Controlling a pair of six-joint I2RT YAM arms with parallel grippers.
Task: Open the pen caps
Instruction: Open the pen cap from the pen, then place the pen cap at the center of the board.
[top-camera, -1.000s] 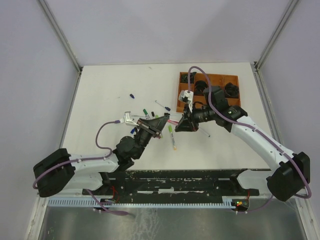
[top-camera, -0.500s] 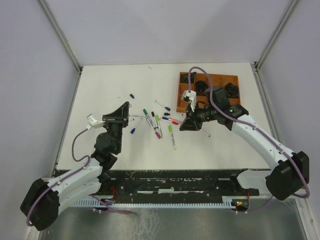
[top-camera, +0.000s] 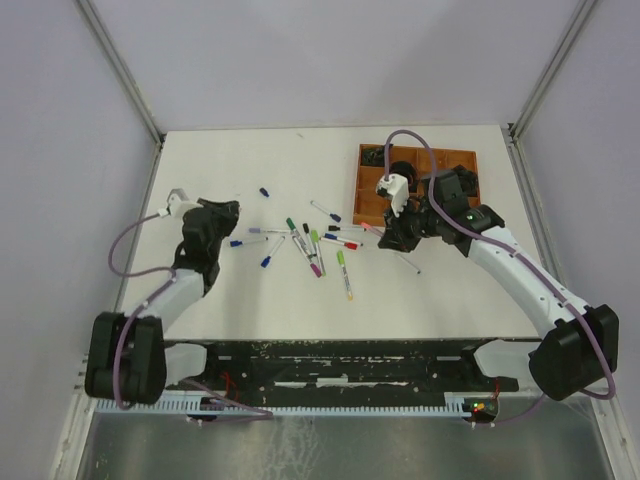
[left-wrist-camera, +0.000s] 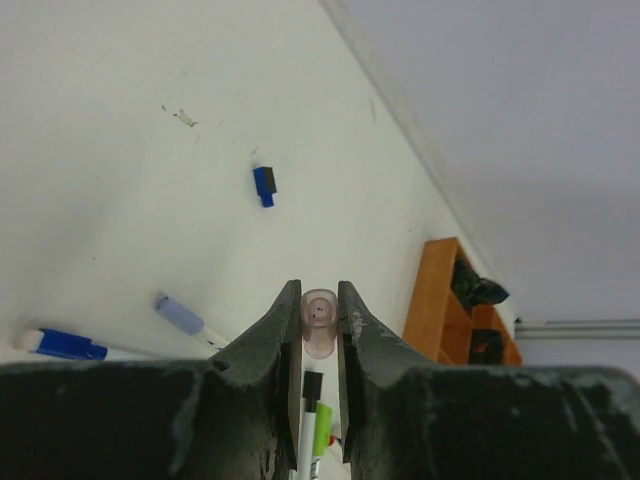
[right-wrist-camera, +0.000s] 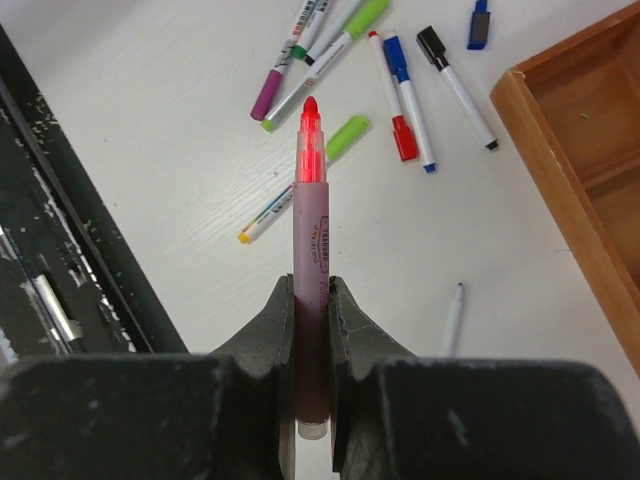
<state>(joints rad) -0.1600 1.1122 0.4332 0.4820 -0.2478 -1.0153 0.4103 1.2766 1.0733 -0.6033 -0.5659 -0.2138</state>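
Above the table (top-camera: 450, 295), left gripper (left-wrist-camera: 318, 300) clamps a pink cap (left-wrist-camera: 319, 318) — right gripper (right-wrist-camera: 310, 292), the uncapped pen (right-wrist-camera: 310, 215).

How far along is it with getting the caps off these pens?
Done: one blue cap already lies loose. In hand: the right gripper holds a bare-tipped pink pen, the left gripper a pink cap. Left: several pens, like the red-capped pen, still wear caps.

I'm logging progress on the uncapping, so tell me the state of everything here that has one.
left tool, shut on the pink cap
right tool, shut on the pink pen
pink cap, off any pen
pink pen, uncapped, tip bare
blue cap, loose on the table
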